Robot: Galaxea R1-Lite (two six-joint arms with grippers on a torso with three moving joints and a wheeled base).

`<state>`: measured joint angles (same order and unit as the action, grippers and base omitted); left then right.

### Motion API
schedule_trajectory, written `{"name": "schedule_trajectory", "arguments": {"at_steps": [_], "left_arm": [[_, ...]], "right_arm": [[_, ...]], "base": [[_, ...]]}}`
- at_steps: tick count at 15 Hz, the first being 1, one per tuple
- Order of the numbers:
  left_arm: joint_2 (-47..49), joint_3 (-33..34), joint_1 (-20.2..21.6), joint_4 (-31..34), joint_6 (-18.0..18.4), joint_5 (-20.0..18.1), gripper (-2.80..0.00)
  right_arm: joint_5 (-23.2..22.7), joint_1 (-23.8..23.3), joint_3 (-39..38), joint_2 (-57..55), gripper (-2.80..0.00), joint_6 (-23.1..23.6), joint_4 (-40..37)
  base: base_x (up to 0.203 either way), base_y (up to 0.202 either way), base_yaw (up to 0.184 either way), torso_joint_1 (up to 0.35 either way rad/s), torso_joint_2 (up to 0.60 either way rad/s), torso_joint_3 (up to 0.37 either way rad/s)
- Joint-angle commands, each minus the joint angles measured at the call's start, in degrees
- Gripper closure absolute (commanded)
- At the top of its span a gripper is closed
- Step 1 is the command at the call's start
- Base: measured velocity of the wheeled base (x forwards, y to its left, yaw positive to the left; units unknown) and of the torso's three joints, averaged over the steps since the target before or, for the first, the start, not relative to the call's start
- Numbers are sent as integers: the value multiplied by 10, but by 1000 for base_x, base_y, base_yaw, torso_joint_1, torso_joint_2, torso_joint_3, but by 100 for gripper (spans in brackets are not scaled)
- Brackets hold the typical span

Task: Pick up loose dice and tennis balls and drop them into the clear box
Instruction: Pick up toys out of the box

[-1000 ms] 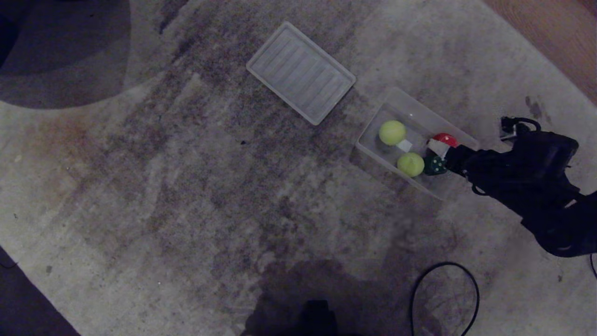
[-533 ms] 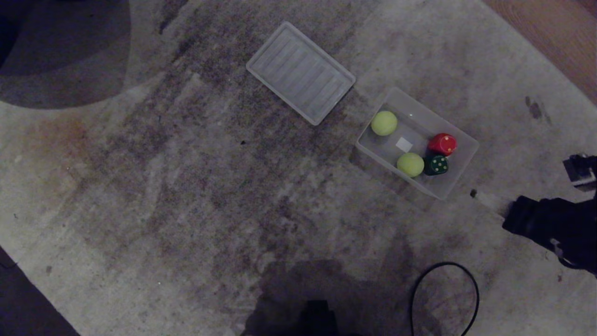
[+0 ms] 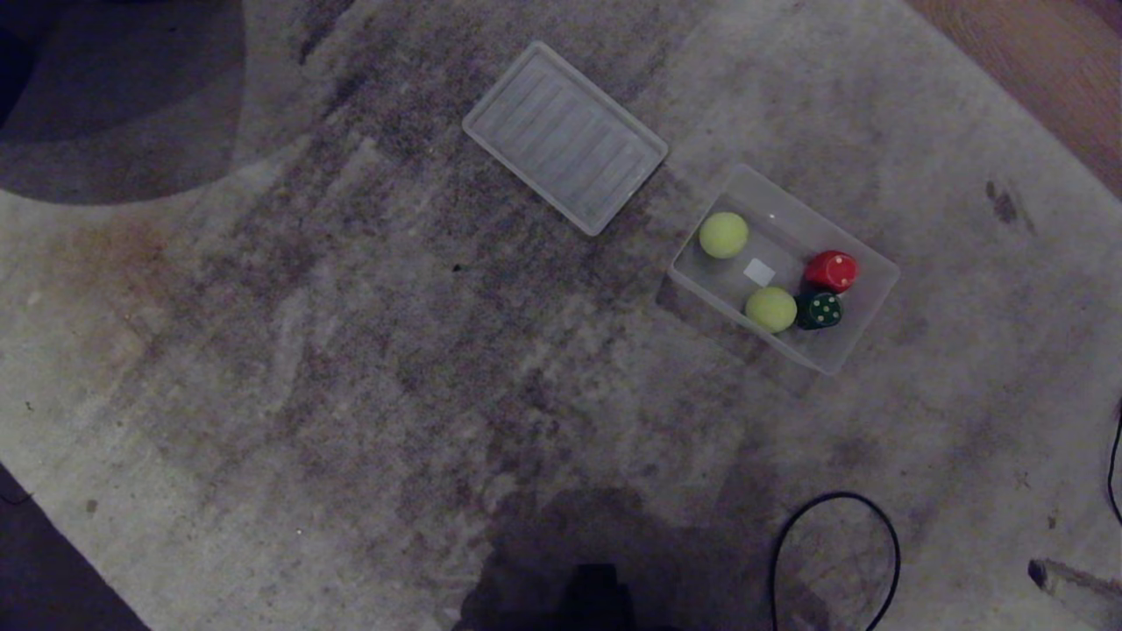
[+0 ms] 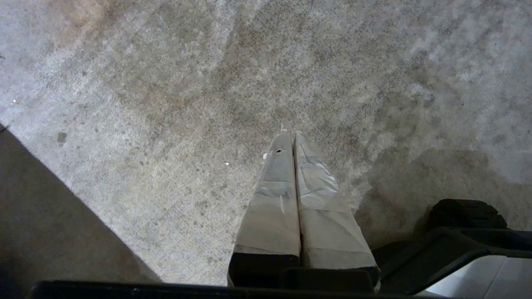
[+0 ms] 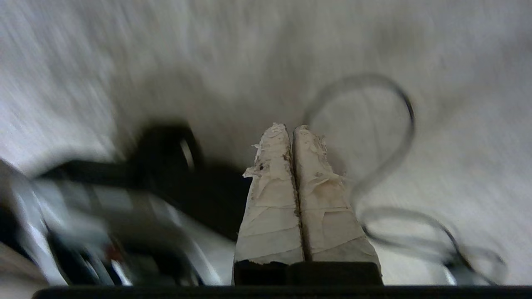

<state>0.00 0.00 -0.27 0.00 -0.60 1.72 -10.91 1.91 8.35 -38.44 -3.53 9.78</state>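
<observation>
Clear box [image 3: 863, 302] sits on the rug [image 3: 351, 350] toward its right edge, holding two tennis balls [image 3: 724, 235], a red die [image 3: 831, 271] and a green die [image 3: 820, 310]. Ribbed lid [image 3: 565, 138] lies just beside it. Right gripper [image 5: 291, 129] closed, empty, over a black cable [image 5: 399, 149]; left gripper [image 4: 291, 135] closed, empty, over bare rug.

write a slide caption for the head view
Two tennis balls, a red die and a green die in the clear box.

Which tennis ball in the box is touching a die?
The tennis ball by the clear box's near wall: it touches the green die. The other ball sits alone.
</observation>
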Motion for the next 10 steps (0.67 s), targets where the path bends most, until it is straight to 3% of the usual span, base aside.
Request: {"name": "schedule_trajectory", "arguments": {"at_steps": [1, 4, 6, 8, 10], "left_arm": [[1, 1, 0, 0, 0, 1, 0], [1, 1, 0, 0, 0, 0, 0], [1, 1, 0, 0, 0, 0, 0], [1, 1, 0, 0, 0, 0, 0], [1, 1, 0, 0, 0, 0, 0]], "right_arm": [[1, -20, -40, 159, 0, 28, -68], [25, -49, -54, 227, 0, 48, -105], [90, -52, -65, 224, 0, 62, -113], [96, -15, -77, 244, 0, 55, -113], [97, -10, -77, 302, 0, 53, -113]], "base": [[0, 0, 0, 0, 0, 0], [0, 0, 0, 0, 0, 0], [0, 0, 0, 0, 0, 0], [0, 0, 0, 0, 0, 0], [0, 0, 0, 0, 0, 0]]}}
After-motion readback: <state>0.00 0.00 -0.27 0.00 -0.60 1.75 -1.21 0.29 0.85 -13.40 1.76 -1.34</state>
